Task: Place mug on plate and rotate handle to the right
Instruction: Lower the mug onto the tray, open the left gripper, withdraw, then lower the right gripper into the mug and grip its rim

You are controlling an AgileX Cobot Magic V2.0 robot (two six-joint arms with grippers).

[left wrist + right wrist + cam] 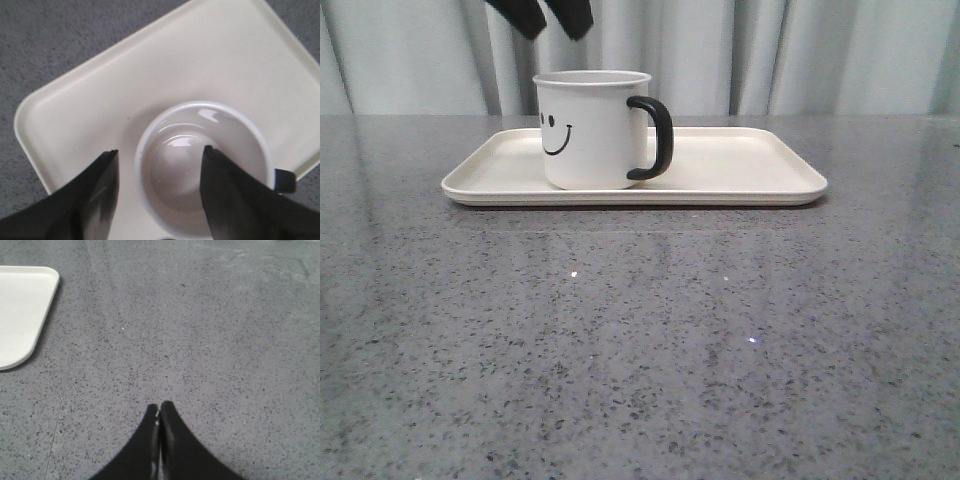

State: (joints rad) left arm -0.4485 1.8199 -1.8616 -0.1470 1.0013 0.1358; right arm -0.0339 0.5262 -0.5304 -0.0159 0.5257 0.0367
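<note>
The white mug [588, 130] with a black smiley face stands upright on the cream plate [740, 165], left of its middle. Its black handle [655, 137] points to the right in the front view. My left gripper [555, 30] hangs open just above the mug's rim, holding nothing. In the left wrist view the open gripper [160, 152] straddles the rim of the mug [200, 145], one finger over the mug's inside, one outside; a bit of the handle [285, 181] shows. My right gripper [160, 407] is shut and empty above bare table.
The grey speckled table [640, 350] stretches in front of the plate. A corner of the plate [22, 310] shows in the right wrist view. A pale curtain [820, 50] hangs behind the table.
</note>
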